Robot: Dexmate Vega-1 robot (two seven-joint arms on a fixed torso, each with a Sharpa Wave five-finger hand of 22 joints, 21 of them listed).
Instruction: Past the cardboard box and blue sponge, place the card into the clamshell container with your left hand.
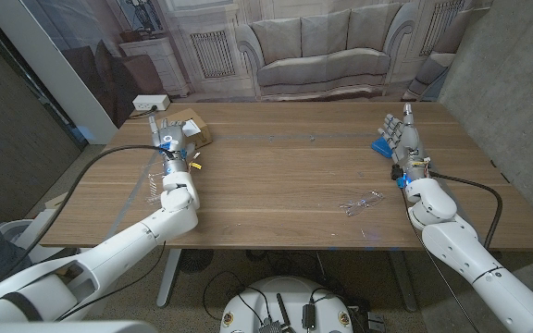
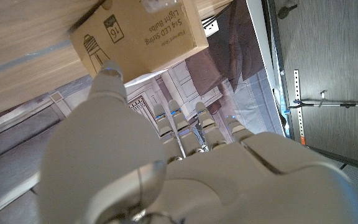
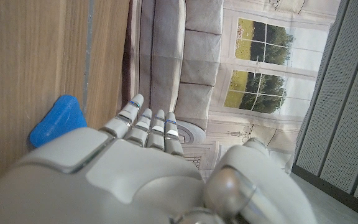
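Left hand (image 1: 168, 148) w/ fingers (image 2: 185, 127) straight, close together, holding nothing; box (image 1: 188, 126) just beyond the tips. Right hand (image 1: 403, 139) likewise, sponge (image 1: 382, 145) beside its fingers (image 3: 148, 121). Clear container (image 1: 361, 203) nearer right hand. Card: cannot tell where.

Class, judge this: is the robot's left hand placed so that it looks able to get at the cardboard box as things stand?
Probably yes. The left hand stands right in front of the cardboard box at the table's far left, its fingers pointing toward the box, and nothing lies between them.
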